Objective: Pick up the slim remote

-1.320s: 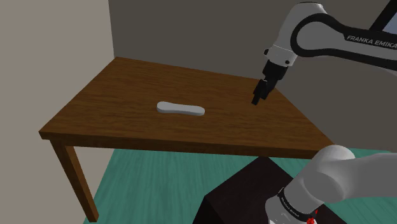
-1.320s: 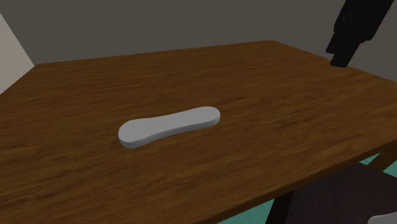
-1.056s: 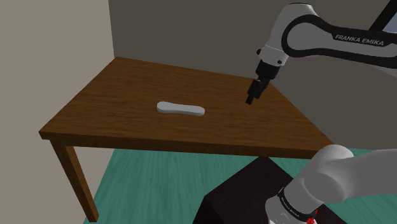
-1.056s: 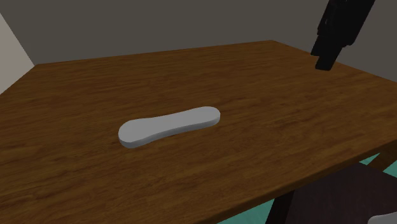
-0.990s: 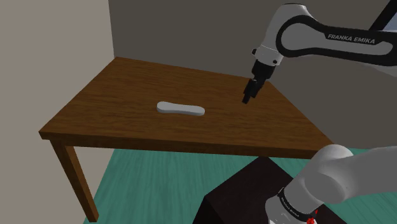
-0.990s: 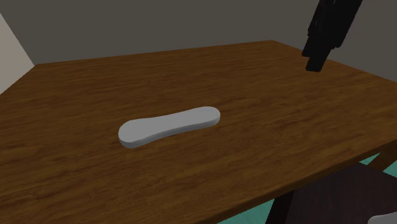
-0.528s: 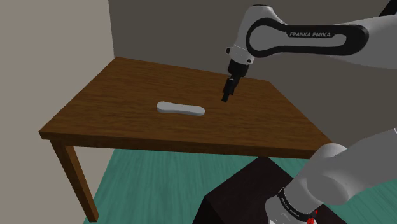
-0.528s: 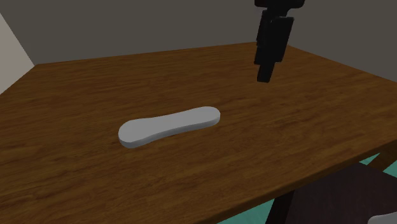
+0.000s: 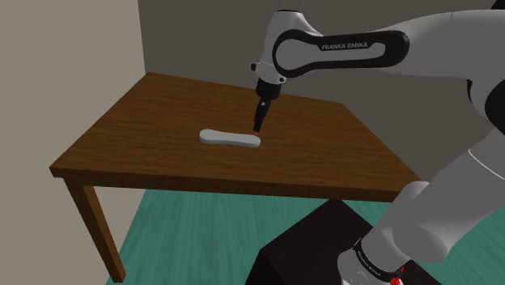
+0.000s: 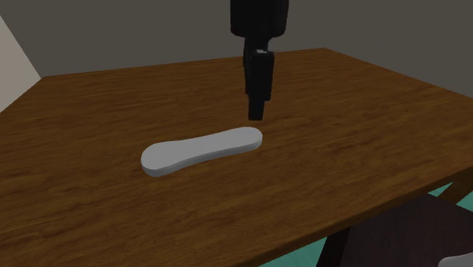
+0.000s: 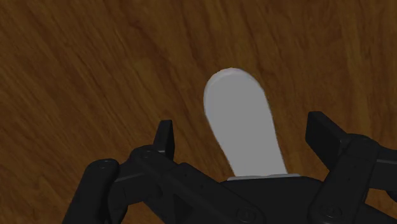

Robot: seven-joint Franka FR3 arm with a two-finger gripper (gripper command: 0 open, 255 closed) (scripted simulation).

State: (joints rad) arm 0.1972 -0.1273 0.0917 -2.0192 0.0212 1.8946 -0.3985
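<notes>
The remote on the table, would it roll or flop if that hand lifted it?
The remote lies flat and low on the table, so it probably won't roll. Its even, slim shape looks rigid and likely light.

Setting: likely a home room.
Evidence: wooden table (image 9: 146,121) mid-frame; bare walls (image 9: 65,65) upper left; teal floor (image 9: 202,235) along bottom.
</notes>
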